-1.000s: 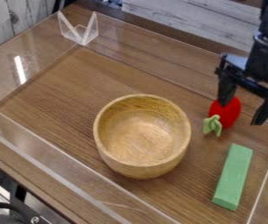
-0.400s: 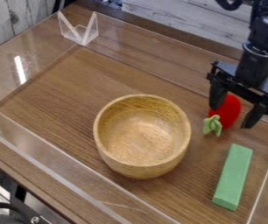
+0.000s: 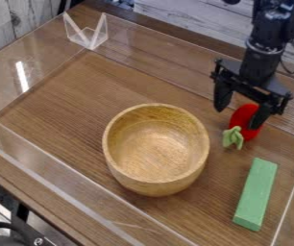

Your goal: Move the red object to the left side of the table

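Claw (image 3: pixel 249 101) spread wide, pointing down, nothing held. Left to right: wooden bowl (image 3: pixel 157 147) mid-table (image 3: pixel 73 91), then strawberry (image 3: pixel 245 119) (leafy end toward bowl) under the claw's right finger, green block (image 3: pixel 255 193). Best recentre over strawberry before closing.

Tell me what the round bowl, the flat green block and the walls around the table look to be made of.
Round light wooden bowl: likely turned wood, smooth matte finish, grain rings visible inside. Flat green rectangular block: uniform matte green, possibly painted wood or plastic; unclear which. Clear walls around the brown wood-grain table: transparent with glossy reflections, probably acrylic.
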Robot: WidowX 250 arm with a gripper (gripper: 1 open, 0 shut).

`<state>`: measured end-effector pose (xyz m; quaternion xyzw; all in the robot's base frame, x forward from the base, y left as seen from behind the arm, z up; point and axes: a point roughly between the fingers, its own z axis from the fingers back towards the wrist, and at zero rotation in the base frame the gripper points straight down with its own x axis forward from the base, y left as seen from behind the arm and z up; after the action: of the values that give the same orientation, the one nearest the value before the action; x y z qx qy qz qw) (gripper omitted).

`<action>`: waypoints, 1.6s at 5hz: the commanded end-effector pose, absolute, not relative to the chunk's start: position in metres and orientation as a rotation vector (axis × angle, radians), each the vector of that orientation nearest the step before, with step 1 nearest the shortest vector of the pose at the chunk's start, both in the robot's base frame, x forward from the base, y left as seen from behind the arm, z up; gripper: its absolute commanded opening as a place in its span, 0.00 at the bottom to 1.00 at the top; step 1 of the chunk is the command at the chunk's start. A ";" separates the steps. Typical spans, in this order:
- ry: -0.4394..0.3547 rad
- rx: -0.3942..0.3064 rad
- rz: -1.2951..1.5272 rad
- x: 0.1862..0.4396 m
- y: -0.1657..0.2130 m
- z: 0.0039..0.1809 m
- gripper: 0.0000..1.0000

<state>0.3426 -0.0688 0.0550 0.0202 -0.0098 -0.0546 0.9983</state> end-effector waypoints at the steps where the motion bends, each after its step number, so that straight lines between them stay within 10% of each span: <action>1: -0.111 0.023 -0.162 0.350 -0.077 0.066 1.00; 8: -0.196 0.013 -0.215 0.369 -0.120 0.062 1.00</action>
<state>0.3639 -0.1209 0.0474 0.0107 -0.0755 -0.1101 0.9910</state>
